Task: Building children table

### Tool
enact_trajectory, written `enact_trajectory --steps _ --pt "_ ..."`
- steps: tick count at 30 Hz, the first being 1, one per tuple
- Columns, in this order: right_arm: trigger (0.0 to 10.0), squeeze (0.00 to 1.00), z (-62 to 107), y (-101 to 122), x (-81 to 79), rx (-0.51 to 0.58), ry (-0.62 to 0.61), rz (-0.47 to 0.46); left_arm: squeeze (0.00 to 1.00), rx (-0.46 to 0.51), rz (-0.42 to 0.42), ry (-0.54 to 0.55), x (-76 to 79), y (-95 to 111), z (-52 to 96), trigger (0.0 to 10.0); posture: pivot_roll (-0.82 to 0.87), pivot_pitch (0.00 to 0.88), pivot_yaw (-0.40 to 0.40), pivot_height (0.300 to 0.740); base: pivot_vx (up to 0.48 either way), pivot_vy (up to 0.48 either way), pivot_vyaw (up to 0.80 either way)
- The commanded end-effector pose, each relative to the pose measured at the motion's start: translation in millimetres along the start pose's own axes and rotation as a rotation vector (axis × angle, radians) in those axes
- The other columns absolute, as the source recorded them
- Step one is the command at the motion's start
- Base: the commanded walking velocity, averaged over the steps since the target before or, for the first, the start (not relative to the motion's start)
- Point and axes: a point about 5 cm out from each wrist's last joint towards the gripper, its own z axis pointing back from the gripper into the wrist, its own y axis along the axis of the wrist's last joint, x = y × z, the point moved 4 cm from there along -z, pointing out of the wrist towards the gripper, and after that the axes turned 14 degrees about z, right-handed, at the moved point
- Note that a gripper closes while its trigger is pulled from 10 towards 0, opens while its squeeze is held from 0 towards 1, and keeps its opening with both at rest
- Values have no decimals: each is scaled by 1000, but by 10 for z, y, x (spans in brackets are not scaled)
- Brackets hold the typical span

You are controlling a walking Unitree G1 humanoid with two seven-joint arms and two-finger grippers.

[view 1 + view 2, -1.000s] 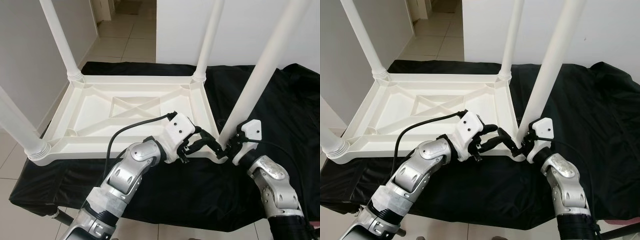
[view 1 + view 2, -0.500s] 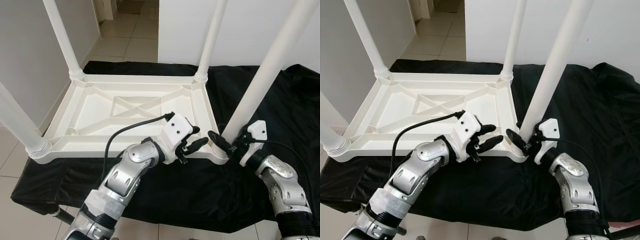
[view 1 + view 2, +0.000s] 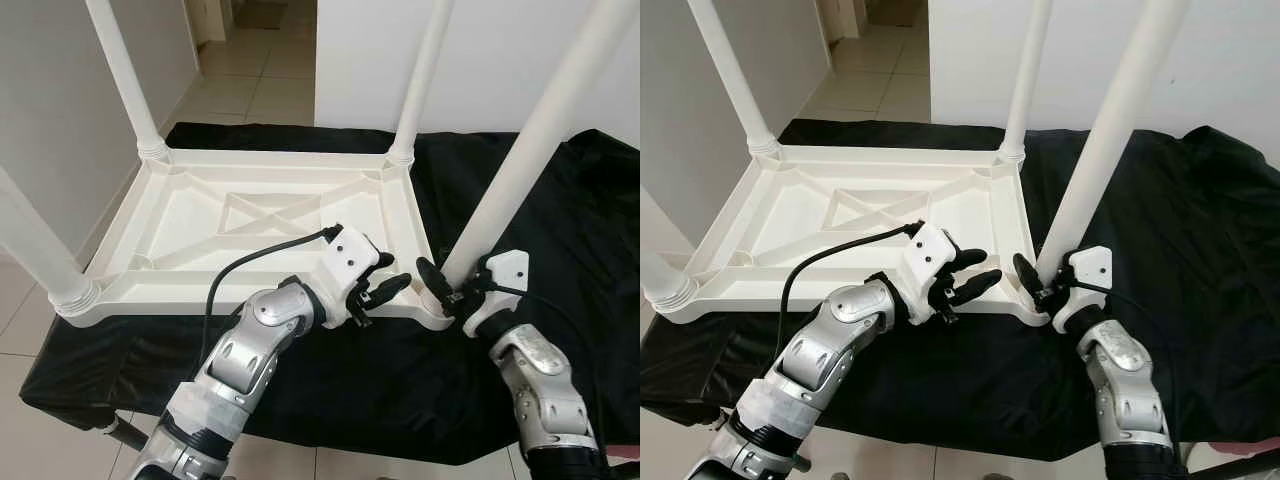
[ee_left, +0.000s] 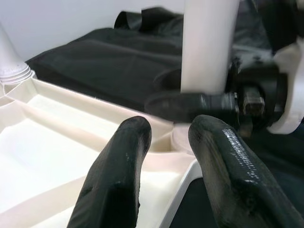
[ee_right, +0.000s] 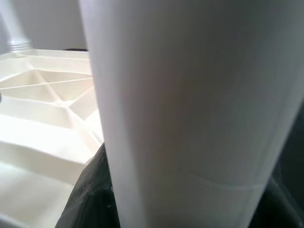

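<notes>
The white table (image 3: 250, 215) is lying upside down on a black cloth (image 3: 560, 220), legs pointing up. The right gripper (image 3: 1040, 280) is clasping the near right leg (image 3: 520, 160) at its base, fingers on either side of it. The left gripper (image 3: 385, 285) is hovering over the table's near rim beside that leg, fingers (image 4: 118, 166) released and apart

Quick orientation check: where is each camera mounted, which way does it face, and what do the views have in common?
Head eyes: look forward and down at the upturned white table on black cloth; both arms show.
Left wrist: looks along the left gripper, jaws apart, over the table's near edge toward the right gripper.
Right wrist: pressed close to the near-right leg between its jaws.
Shared: that leg and the tabletop.
</notes>
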Motion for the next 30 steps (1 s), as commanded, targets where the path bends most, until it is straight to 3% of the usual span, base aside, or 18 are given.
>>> enact_trajectory --steps 1,4,5,6,12,19,23,29,30 --pt "10000 0 45 -208 -22 -137 -127 -60 0 -28 -16 97 -137 -86 14 10000 -107 0 17 740 0 0 0" --pt "10000 0 61 -226 -9 -161 -191 -72 0 -33 -16 107 -158 -101 15 10000 -106 0 16 740 0 0 0" --pt "10000 0 113 -266 -2 -203 -338 -72 0 -63 -27 155 -237 -155 7 10000 -99 0 12 740 0 0 0" --pt "10000 0 144 -290 -6 -223 -402 -73 0 -81 -37 183 -277 -184 7 10000 -99 0 12 740 0 0 0" --pt "10000 0 165 -305 -83 -242 -515 -98 0 -81 -29 206 -290 -201 24 10000 -86 0 7 740 0 0 0" --pt "10000 0 92 -213 -181 -218 -510 -116 0 -77 -44 213 -287 -204 31 10000 -77 0 2 740 0 0 0" --pt "10000 0 135 -105 -11 -182 -571 -57 0 -53 -39 229 -326 -157 16 10000 -99 0 -2 740 0 0 0" --pt "10000 0 171 -96 33 -174 -579 -43 0 -47 -37 228 -310 -145 -7 10000 -109 0 7 740 0 0 0" --pt "10000 110 201 -97 67 -170 -585 -31 0 -46 -38 223 -299 -140 -16 10000 -116 0 8 740 0 0 0"
